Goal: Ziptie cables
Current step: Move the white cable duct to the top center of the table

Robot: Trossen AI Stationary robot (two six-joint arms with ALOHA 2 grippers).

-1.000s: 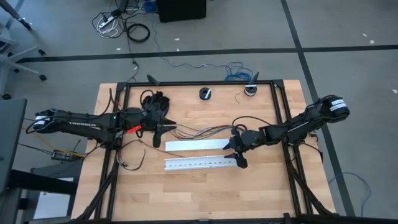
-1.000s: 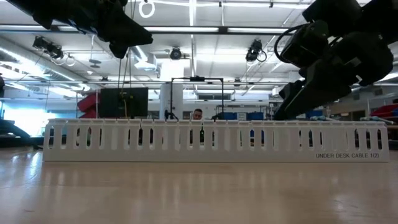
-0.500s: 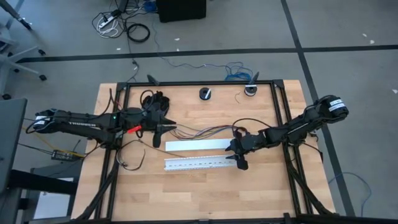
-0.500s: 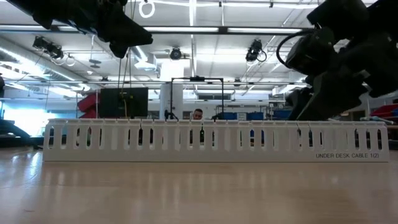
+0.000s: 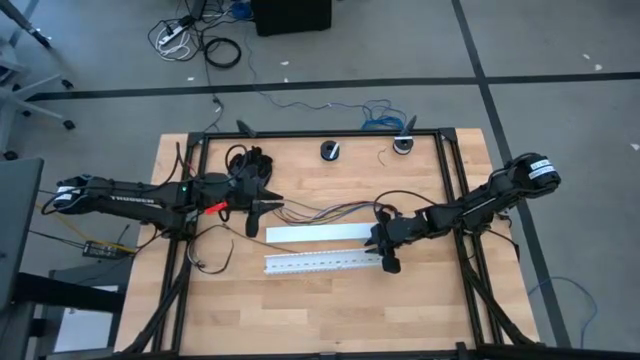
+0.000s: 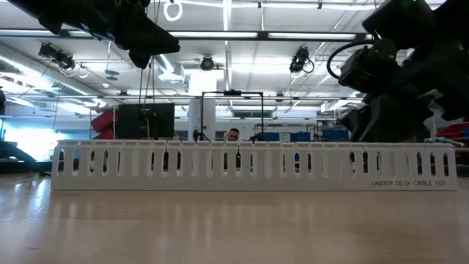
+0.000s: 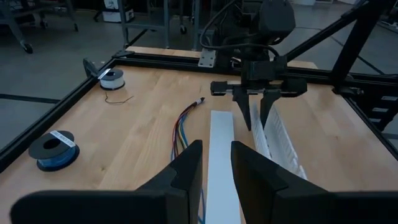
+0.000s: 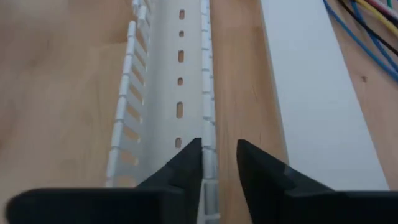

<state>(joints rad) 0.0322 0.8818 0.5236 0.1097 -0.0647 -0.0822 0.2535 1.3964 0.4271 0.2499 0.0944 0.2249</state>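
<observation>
Cables [image 5: 318, 212] lie loose on the table [image 5: 300, 310], a fan of thin coloured wires running from my left gripper [image 5: 257, 217] across toward the middle, just behind the flat white cover strip [image 5: 315, 234]; in my left wrist view the same wires [image 7: 185, 124] spread apart beside that strip, unbundled. As I judge it, the tying is hardly begun: I see no ziptie around the wires, none of them sits in the white slotted duct [image 5: 320, 263], and gathering, laying in and cinching are all left to do. My left arm reaches in from the left edge, stretched nearly flat, wrist over the near end of the wires, fingers [image 7: 186, 174] pointing nearly level toward the middle with only a narrow gap between them and nothing visibly between them; whether they pinch a wire end below my view I cannot tell. Further right, the duct lies parallel to and in front of the cover strip. My right arm comes in from the right rail, elbow bent, bringing my right gripper [image 5: 390, 259] down at the duct's right end. There my fingers [image 8: 186, 165] stand narrow, straddling one slotted side wall [image 8: 208, 124] of the duct, close enough that I take it as a grip on that wall.
</observation>
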